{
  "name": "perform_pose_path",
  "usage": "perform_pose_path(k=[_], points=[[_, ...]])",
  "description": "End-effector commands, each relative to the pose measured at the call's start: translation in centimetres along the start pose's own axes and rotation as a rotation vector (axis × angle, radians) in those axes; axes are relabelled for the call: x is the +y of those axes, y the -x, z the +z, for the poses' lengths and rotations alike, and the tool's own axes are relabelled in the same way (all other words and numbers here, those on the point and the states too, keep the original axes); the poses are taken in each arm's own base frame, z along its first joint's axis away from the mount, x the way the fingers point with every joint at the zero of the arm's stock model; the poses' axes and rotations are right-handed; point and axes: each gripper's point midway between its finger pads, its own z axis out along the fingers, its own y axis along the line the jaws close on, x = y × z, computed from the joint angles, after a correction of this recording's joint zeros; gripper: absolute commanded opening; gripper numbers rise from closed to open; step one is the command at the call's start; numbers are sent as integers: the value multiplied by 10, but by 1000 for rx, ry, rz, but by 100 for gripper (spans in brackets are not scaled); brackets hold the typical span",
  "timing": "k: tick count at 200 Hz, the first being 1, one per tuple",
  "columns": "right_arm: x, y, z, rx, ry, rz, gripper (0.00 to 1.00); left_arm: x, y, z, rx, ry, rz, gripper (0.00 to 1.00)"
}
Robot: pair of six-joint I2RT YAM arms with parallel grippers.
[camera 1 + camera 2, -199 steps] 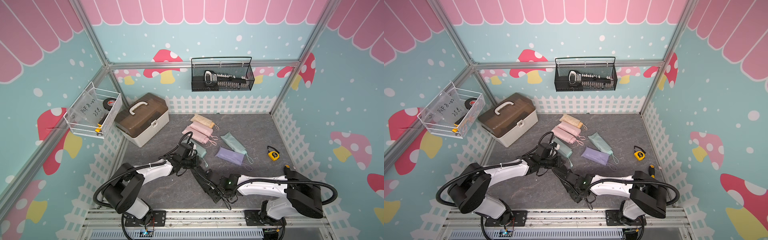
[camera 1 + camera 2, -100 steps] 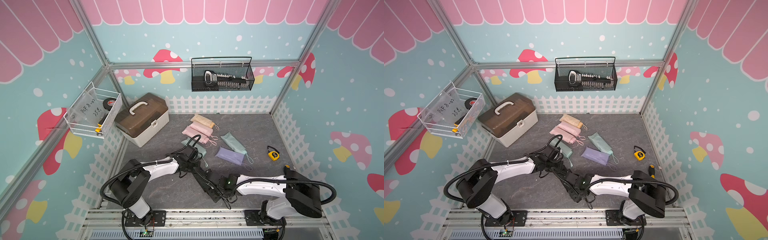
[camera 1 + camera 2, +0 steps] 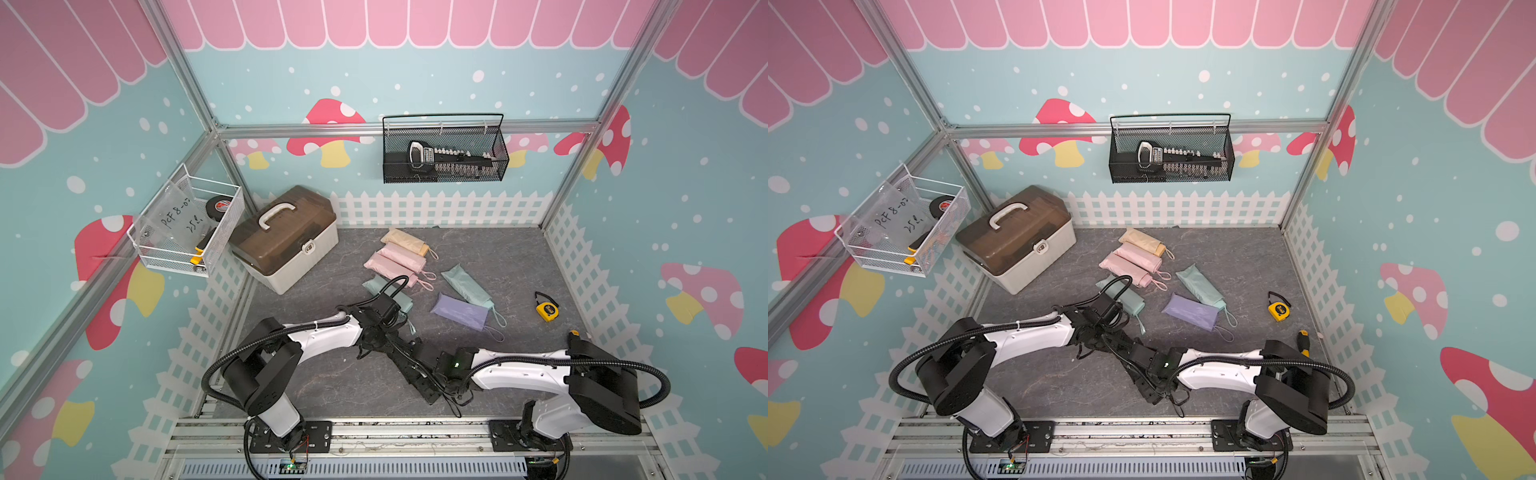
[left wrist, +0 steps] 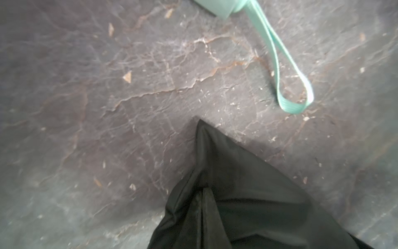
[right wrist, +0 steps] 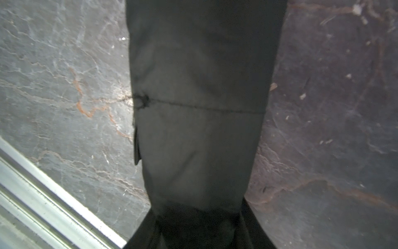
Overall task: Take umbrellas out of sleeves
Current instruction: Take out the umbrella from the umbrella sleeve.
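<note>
Slate tabletop (image 3: 328, 388); I reckon this black sleeve (image 5: 198, 86) is limp, slippery: left jaws pinch its corner, right jaws clamp its bulkier end.

Left arm (image 3: 324, 334) swung inward, left pincer (image 3: 379, 338) nudged toward right arm (image 3: 519, 368)

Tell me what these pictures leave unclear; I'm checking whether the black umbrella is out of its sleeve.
Black sleeve contents: right wrist view, opaque blurred fabric; an umbrella inside cannot be told.
Right gripper jaws: in both top views its wrist covers them; in its wrist view, fabric does.
Left gripper fingertips: cables in both top views, fabric in left wrist view.
Screwdriver: in a top view, right arm hides part.
</note>
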Motion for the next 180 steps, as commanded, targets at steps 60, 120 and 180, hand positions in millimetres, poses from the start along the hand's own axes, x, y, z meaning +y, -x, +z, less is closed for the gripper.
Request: perform_pose_path(k=[60,120,180], points=[[-20,-56,1,190,-48,-34,66,27,-25,38,143,269,138,0],[-19,-66,-7,196,-19,1,12,35,-20,61,166,336,119,0],[-21,-87,-42,178,38,87,14,41,-18,69,177,348,114,0]])
